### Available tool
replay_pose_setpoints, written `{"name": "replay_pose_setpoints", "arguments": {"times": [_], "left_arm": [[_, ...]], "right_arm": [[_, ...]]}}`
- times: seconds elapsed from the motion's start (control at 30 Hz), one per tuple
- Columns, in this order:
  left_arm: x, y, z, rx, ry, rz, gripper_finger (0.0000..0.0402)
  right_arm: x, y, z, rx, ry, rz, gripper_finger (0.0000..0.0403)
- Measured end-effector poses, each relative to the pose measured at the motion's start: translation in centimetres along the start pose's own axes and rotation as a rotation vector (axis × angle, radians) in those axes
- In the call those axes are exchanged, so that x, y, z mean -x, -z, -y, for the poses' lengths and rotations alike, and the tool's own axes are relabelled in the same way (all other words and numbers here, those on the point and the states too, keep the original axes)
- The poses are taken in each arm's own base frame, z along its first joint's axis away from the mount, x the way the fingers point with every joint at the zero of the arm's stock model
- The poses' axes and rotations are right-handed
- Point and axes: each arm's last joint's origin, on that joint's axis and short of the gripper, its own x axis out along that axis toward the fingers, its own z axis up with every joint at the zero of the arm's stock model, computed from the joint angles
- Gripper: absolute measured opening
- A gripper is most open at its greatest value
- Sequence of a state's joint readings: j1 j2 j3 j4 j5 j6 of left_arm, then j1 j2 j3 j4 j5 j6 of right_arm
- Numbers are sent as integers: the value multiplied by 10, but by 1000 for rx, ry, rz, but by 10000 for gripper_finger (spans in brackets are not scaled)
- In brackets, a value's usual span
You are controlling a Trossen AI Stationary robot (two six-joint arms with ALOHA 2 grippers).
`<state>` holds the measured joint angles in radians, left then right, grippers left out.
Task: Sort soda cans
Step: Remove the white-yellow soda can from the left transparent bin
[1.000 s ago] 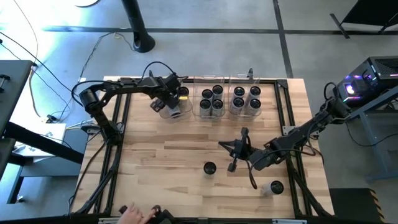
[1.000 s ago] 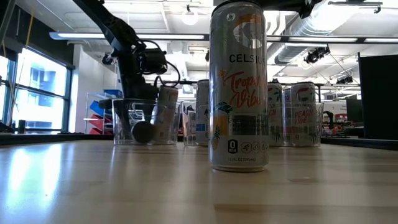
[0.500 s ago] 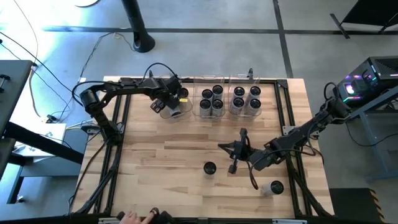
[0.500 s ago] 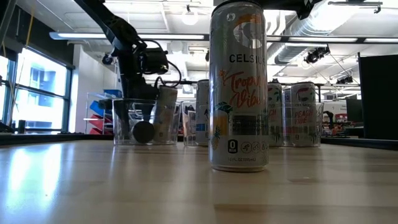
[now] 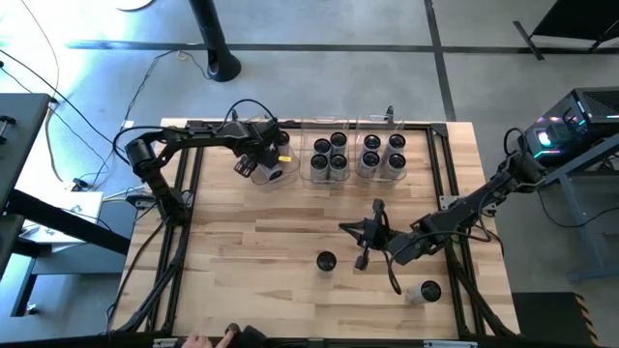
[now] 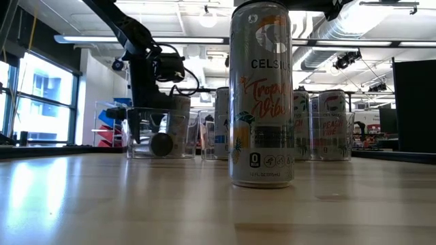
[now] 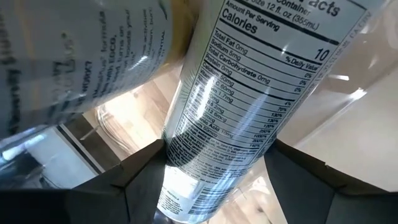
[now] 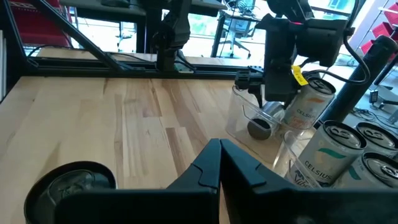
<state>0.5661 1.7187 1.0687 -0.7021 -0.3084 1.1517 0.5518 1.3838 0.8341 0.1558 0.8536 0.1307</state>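
My left gripper (image 5: pixel 259 164) reaches down into the leftmost clear bin (image 5: pixel 282 176) at the table's far side and is shut on a pale soda can (image 7: pixel 239 87). The low view shows its fingers down inside that bin (image 6: pixel 136 136). A second can stands nearly upright in the same bin. My right gripper (image 5: pixel 363 249) hangs shut over the table's middle with nothing in it, beside an upright can (image 5: pixel 326 261). Its shut fingertips (image 8: pixel 219 163) point toward the table's left side. My left gripper pinches the can's round side wall (image 7: pixel 180 152) between its two fingers, which lie across the can. It comes from above, slanting steeply down. The can (image 8: pixel 305 109) sits tilted inside the leftmost bin; whether its lower end rests on the bin's floor I cannot tell.
The middle bin (image 5: pixel 329 177) and the right bin (image 5: pixel 383 177) each hold several upright cans. Another can (image 5: pixel 426 290) sits near the table's right near corner. The upright can (image 6: pixel 262 95) stands close before the low camera. A person's hand (image 5: pixel 198 340) shows at the near edge.
My left gripper has rolled about its own pointing line while staying over the leftmost bin. The can in its hold has swung round. The other can in the bin has shifted slightly. The person's hand at the near edge has drawn back.
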Motion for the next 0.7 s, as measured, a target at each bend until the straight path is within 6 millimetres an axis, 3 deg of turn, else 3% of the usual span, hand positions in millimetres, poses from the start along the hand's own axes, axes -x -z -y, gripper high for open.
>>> {"name": "replay_pose_setpoints", "arguments": {"times": [0.4,0.7], "left_arm": [[-10,4,1,77,36,5,283],[-19,0,0,25,52,0,253]], "right_arm": [[0,0,-1,-35,-24,-4,0],[0,0,-1,-44,-36,-6,0]]}}
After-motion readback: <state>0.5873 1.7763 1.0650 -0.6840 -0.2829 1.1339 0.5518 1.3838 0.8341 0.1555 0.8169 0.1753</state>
